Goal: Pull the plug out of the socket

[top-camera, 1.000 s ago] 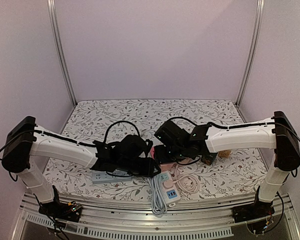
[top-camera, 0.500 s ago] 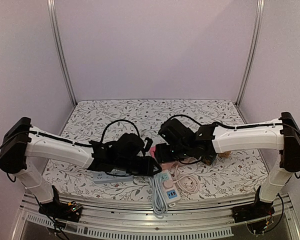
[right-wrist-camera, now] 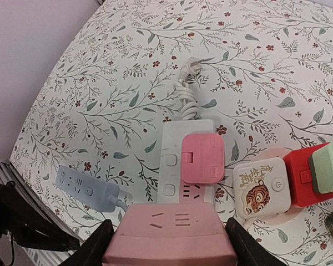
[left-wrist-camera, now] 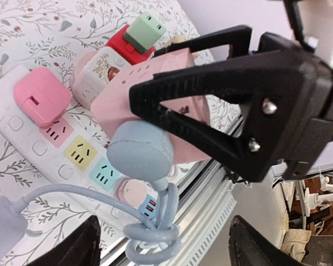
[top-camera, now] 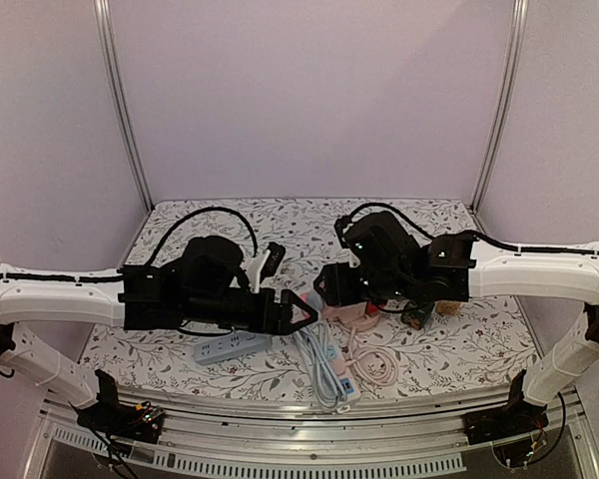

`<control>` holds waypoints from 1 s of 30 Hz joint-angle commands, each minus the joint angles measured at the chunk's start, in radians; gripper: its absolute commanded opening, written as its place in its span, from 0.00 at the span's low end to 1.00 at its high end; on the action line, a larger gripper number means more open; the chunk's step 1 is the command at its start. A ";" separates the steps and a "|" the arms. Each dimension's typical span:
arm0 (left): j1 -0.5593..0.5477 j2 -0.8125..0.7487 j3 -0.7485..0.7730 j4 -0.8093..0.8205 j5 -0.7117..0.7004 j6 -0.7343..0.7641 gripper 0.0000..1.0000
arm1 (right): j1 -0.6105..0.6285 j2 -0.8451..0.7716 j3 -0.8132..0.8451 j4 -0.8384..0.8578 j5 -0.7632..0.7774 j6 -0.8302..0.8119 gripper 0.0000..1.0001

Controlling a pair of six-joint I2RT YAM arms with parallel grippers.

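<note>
Two tools: right tool (right-wrist-camera: 169,244) clamps pink socket block (right-wrist-camera: 172,230); left tool (top-camera: 298,309) released; tiger-sticker cube (right-wrist-camera: 261,188).

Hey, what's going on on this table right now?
The right claw is gripping a pink socket block. The left claw is open and faces a pale blue plug that sits against the block, its cord hanging down. Whether that plug is out of the block yet is unclear from these views.
</note>
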 commanded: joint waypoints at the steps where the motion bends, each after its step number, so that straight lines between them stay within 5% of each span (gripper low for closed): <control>1: 0.011 -0.116 -0.023 -0.063 0.036 0.057 0.83 | -0.001 -0.107 -0.038 0.124 -0.013 -0.026 0.00; 14: 0.013 -0.113 -0.024 0.067 0.055 0.048 0.93 | -0.001 -0.185 -0.095 0.340 -0.070 -0.078 0.00; 30: 0.007 0.030 0.031 0.172 0.050 0.006 0.46 | 0.044 -0.133 -0.058 0.338 0.019 -0.070 0.00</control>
